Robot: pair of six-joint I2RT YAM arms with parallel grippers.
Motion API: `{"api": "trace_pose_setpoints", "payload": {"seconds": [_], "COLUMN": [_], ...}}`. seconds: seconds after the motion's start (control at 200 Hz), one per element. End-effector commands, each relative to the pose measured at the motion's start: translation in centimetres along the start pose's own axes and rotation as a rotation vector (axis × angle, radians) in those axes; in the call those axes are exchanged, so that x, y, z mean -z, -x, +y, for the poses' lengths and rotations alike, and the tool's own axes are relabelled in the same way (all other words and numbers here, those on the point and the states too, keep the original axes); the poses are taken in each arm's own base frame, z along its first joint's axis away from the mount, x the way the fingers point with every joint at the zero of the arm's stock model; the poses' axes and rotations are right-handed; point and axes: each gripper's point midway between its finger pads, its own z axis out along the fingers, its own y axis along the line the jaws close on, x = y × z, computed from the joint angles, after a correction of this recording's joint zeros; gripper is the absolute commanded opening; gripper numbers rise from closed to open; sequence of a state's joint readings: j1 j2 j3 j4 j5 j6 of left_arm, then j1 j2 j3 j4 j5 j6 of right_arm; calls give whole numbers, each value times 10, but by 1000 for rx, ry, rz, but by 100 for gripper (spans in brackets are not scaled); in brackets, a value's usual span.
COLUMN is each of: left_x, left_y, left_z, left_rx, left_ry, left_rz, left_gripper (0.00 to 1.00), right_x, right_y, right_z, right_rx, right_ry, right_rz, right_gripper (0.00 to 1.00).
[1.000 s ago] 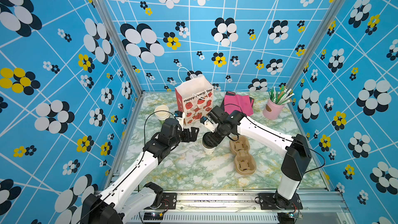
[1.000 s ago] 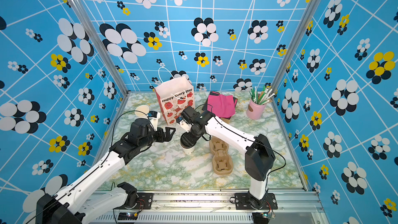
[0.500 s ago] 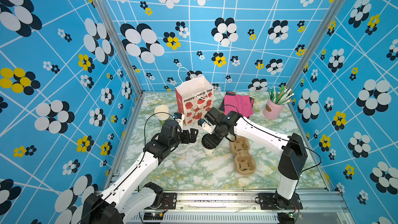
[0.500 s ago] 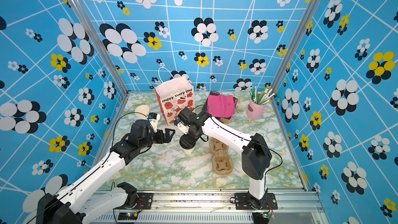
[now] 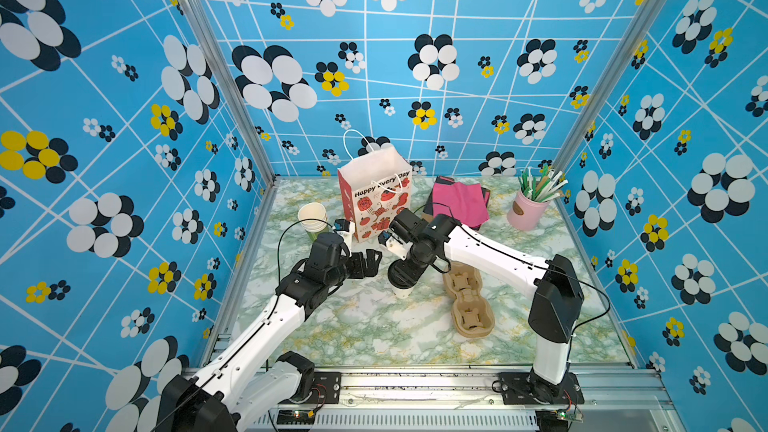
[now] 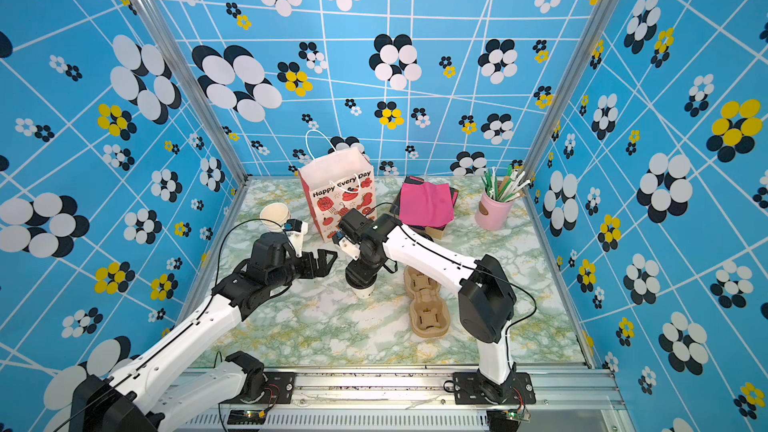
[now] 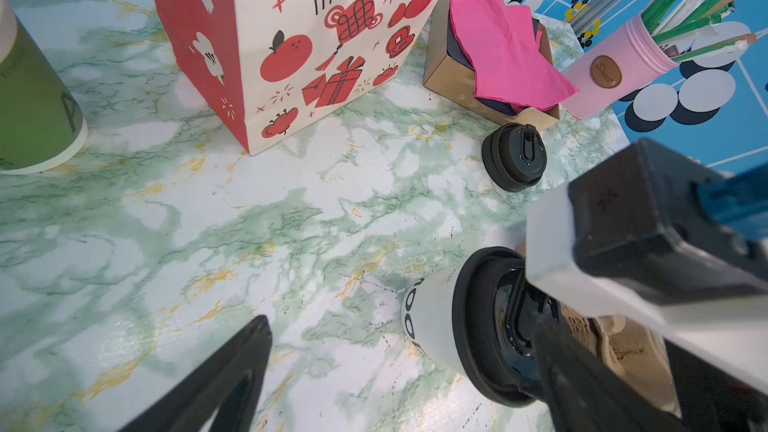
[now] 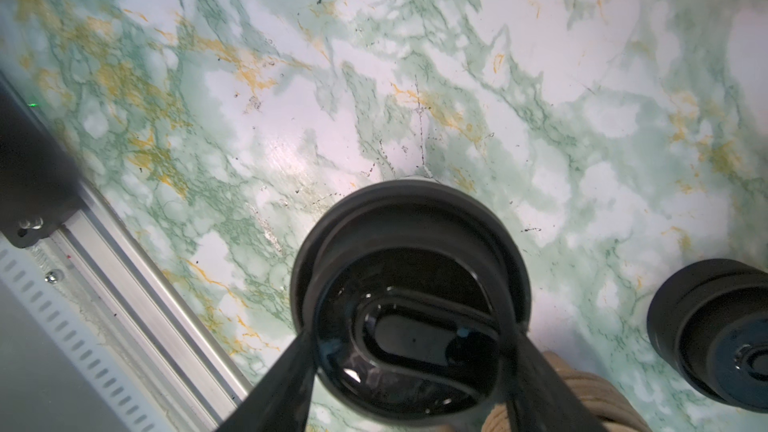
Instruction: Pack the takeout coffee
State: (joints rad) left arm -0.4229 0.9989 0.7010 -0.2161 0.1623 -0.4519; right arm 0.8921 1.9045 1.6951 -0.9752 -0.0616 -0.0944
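The coffee cup (image 5: 402,289) is near the middle of the marble table (image 5: 374,330). The cardboard cup carrier (image 5: 469,301) lies just to its right, and the left gripper (image 6: 322,261) is just to its left. The right gripper (image 8: 407,330) comes down on the cup from above. In the right wrist view one finger sits on each side of the black lid, so it is clenched on the lid's raised crown, not on the paper wall. The cup's long axis is roughly upright with perhaps a slight lean, and the frames do not show whether its base rests on the table. The left gripper is spread wide and holds nothing. The coming move stays at the cup; the gift bag (image 5: 374,197) stands on the far side of the cup and slightly to the left, with clear table between them. The bag's open mouth faces up, well above the lid, so the cup probably has to go up over the near rim before it goes down inside. The right arm already has the cup. The left gripper is near the bag's lower near corner and could steady the cup. A spare lid (image 7: 515,157) lies on the table near the napkin box and is not part of this.
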Motion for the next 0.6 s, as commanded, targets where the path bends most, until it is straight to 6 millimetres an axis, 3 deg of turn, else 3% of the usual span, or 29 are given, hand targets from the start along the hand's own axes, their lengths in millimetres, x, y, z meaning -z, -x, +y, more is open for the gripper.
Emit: {"api": "trace_pose_setpoints", "payload": {"seconds": [0.0,0.595], "left_x": [-1,-29], "left_y": [-7,-34], "left_z": [1,-11], "left_rx": [28,128], "left_ry": [-23,-135], "left_rz": [11,140], "left_gripper": [99,70], "right_x": [-11,-31], "right_y": [-13,-41], "right_z": [3,2], "right_rx": [19,31], "right_ry": [-5,-38], "right_rz": [81,205], "right_gripper": [60,59]}}
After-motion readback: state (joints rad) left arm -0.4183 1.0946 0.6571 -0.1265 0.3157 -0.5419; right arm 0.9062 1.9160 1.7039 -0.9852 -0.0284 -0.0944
